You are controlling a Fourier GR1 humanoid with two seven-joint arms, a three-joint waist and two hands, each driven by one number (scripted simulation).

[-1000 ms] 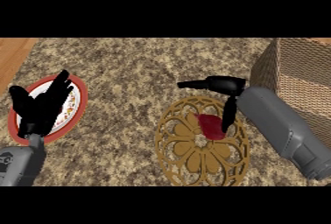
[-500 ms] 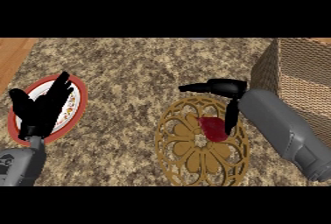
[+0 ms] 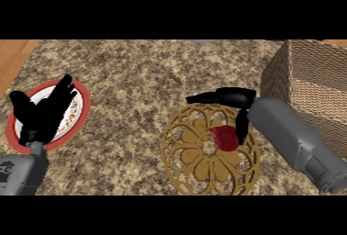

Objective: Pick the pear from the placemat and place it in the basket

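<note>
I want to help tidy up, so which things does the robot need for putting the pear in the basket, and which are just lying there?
For the job:
red pear
round gold placemat under it
wicker basket
right hand, above the pear

Just lying about:
red-rimmed plate, with the resting left hand over it

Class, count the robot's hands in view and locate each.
2. Left hand open over the plate, at left; right hand beside the pear on the placemat.
</note>
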